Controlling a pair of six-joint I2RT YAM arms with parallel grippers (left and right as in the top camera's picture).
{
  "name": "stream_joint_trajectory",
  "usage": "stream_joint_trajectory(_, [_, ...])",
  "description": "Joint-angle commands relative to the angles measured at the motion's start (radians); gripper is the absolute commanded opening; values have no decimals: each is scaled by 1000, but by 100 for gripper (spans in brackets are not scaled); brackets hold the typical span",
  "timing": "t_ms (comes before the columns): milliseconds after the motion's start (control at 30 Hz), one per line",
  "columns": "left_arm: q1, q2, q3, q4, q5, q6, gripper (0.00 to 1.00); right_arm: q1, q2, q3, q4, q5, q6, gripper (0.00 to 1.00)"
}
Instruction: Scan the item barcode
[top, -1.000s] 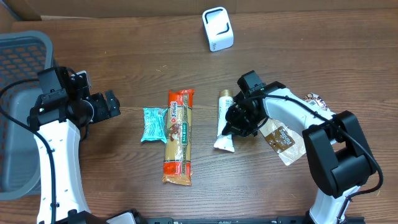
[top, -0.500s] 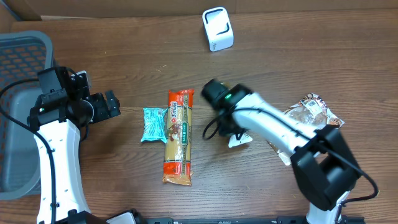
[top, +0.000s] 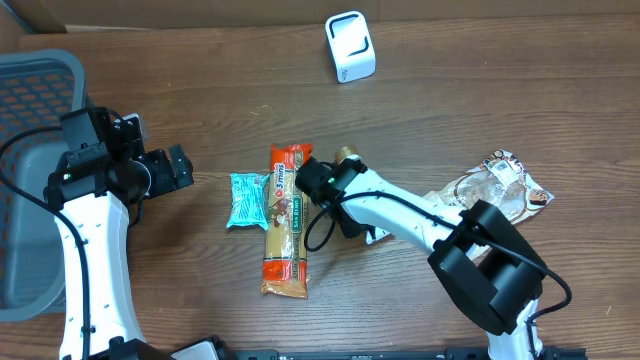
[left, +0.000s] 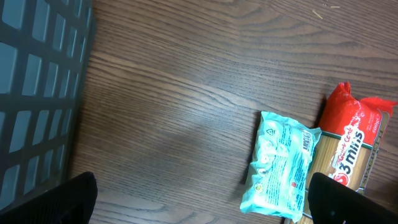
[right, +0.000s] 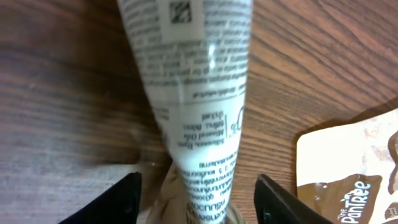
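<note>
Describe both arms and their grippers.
The left arm and right arm have smooth white links, blocky black joints and a thin black cable looping alongside each. The left gripper and right gripper are black, with two flat fingers. No markings show.

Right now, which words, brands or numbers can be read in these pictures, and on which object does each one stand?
"3 mins": on the red pasta pack.
"Pantree": on the brown pouch.
White tube: fine print and a square code, too blurred to read.
Teal packet: print too small to read.
</note>
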Motion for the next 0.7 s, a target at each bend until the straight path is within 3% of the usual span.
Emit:
stream_joint_trajectory(0, [-2,-1,6,3,7,19,99,16,14,42,-11,-27,-25,60])
stream_joint_trajectory(167, [-1,-1,6,3,7,19,99,9,13,117,-53,-81,-25,63])
stream_joint_trajectory(333, [-2,-1,6,2,7,19,100,-64,-2,287,-126,-265,-108,75])
stream_joint_trajectory(433, [-2,-1,6,3,7,19,99,-132,-13,357,-182,-408,-188,100])
stream_joint_trajectory(667, [-1,-1,6,2,7,19,100,-311,-12,342,-284,-665,-427,100])
